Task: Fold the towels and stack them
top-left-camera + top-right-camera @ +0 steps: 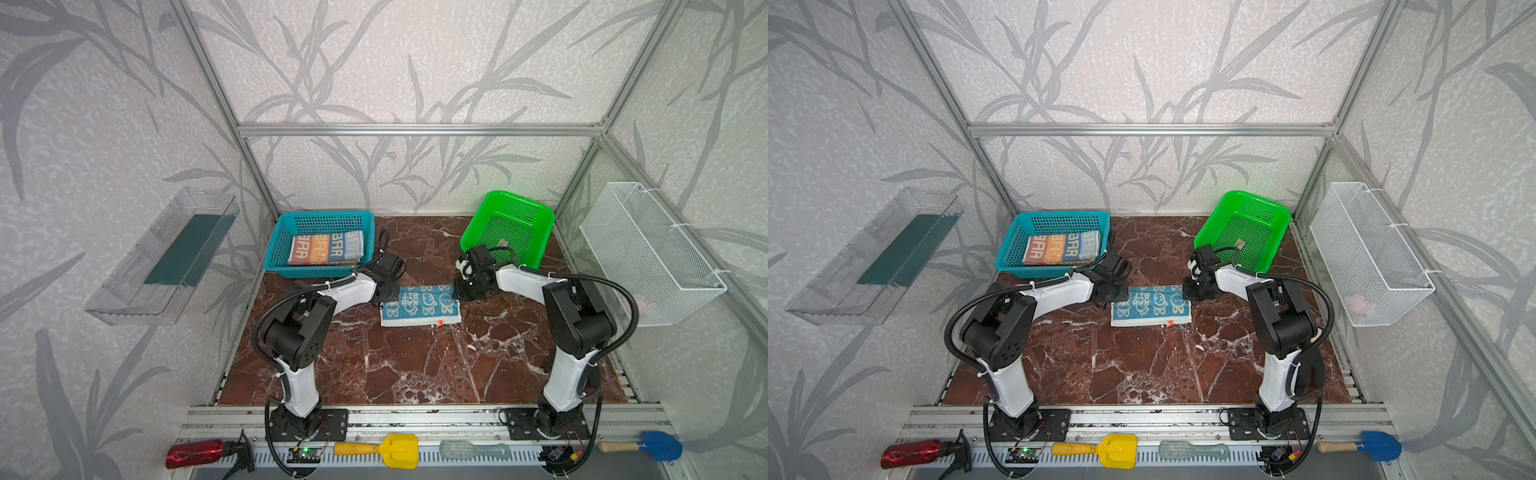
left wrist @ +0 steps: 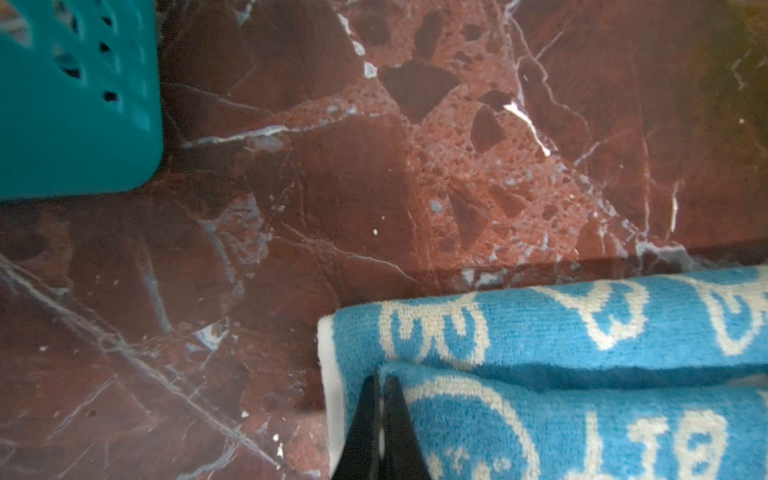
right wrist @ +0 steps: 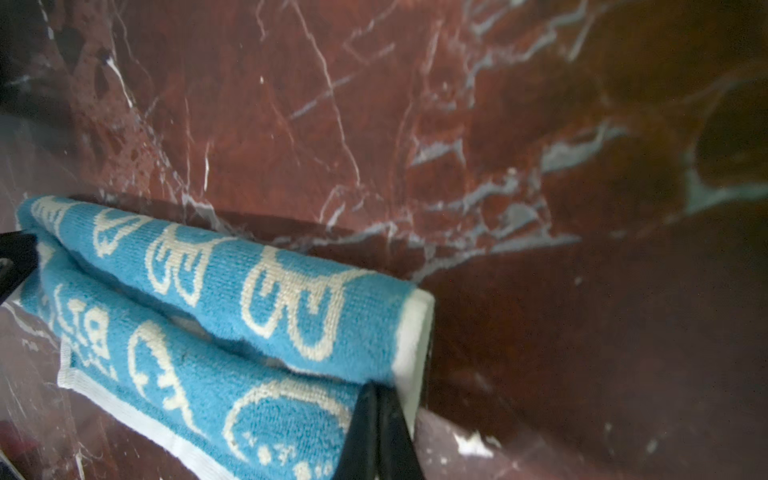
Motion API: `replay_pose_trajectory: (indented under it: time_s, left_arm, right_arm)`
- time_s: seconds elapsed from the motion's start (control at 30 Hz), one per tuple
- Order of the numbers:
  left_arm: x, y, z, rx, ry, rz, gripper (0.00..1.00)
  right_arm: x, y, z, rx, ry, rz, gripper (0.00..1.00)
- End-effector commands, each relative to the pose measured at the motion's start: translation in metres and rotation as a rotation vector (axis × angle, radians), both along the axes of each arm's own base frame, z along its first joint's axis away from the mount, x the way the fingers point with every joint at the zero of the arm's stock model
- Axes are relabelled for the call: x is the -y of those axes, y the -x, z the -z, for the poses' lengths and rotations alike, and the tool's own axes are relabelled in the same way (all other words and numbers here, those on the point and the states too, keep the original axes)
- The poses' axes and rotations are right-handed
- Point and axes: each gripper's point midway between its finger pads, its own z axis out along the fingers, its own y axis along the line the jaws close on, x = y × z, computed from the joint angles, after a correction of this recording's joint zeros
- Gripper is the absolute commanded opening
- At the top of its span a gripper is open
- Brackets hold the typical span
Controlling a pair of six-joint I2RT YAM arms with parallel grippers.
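Red-brown marble veined with white makes up the worktop (image 1: 415,365), boxed in by leaf-patterned walls. Near its middle lies the teal-blue towel (image 1: 422,307), folded into a long band with white bunnies and the letters RAB and BIT on top, and a small orange tag (image 1: 439,322) at its near edge. Both arms reach in to its two short ends. The left tool (image 2: 380,380) has its fingers pressed together on one end of the cloth, and the right tool (image 3: 374,388) is clamped the same way on the opposite end. In the wrist views only the black tips show, so how much cloth sits between them is hidden, and from above the wrists cover only the back corners of those ends. The towel's far long edge is rolled up over the layer below, with a shadow under it. At the back left the teal basket (image 1: 324,215) holds the striped towel (image 1: 326,248), folded; a thin orange edge peeks from beneath it, too little to make out. The green basket (image 1: 544,232) stands tilted at the back right
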Motion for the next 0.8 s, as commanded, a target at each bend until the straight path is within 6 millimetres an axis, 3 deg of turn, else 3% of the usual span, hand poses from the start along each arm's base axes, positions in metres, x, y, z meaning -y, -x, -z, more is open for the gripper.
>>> replay_pose_trajectory:
  time_s: [0.0, 0.2, 0.3, 0.47, 0.77]
  left_arm:
    - [-0.007, -0.016, -0.012, 0.018, -0.065, -0.007, 0.0]
    - [-0.009, -0.022, -0.058, 0.106, -0.052, -0.01, 0.0]
    - [-0.013, -0.012, -0.068, 0.121, -0.028, -0.016, 0.0]
    - [-0.018, 0.014, -0.056, 0.092, 0.026, -0.022, 0.0]
    - [-0.013, 0.043, -0.01, 0.001, 0.105, -0.017, 0.0]
  right_arm:
    - [0.002, -0.014, -0.001, -0.013, 0.001, 0.024, 0.0]
    - [-0.001, -0.021, -0.05, 0.074, -0.023, 0.006, 0.0]
    - [0.003, -0.013, -0.059, 0.086, -0.02, 0.0, 0.0]
    - [0.009, 0.006, -0.052, 0.069, -0.02, 0.006, 0.0]
    - [0.013, 0.022, -0.011, -0.002, -0.002, 0.01, 0.0]
